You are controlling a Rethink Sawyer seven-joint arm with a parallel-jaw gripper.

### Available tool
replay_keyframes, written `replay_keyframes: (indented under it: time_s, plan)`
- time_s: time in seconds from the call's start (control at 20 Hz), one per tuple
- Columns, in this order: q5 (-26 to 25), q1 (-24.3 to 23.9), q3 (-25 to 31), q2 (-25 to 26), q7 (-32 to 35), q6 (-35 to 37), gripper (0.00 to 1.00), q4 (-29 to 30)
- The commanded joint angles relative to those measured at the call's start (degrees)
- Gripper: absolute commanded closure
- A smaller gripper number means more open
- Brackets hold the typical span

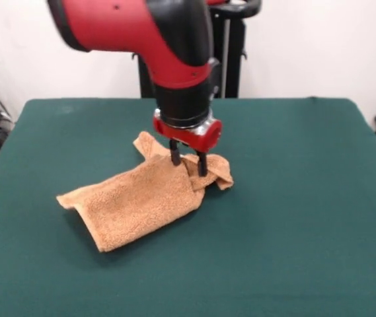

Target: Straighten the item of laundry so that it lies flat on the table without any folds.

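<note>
The orange-tan towel (141,198) lies a little left of the middle of the dark green surface (293,218), rumpled and not flat. Its larger part spreads toward the lower left as a rough rectangle, with the left corner curled up off the cloth. At the upper right end the fabric is bunched into folds, one flap pointing up and left, another lying out to the right.

The red and black arm (154,39) comes down over that bunched end. The tool (188,162) stands upright, its two dark fingers (174,153) parted with a gap between them, tips down on the towel's folded ridge. The fingers straddle the ridge; whether they pinch any fabric cannot be told from this view.
</note>
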Motion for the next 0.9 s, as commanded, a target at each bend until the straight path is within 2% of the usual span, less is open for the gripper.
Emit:
replay_keyframes:
  time_s: [0.05, 0.4, 0.6, 0.9]
  plan:
    - [-7.2, 16.1, -11.1, 4.3, 12.8, -12.2, 0.00, -3.0]
    - [-3.6, 23.9, -20.9, 8.1, 15.3, -17.9, 0.00, -5.5]
    - [-0.1, 23.0, -19.6, 8.5, 13.7, -18.9, 0.00, -4.2]
    - [2.0, 22.7, -19.5, 8.3, 12.0, -19.0, 0.00, -3.5]
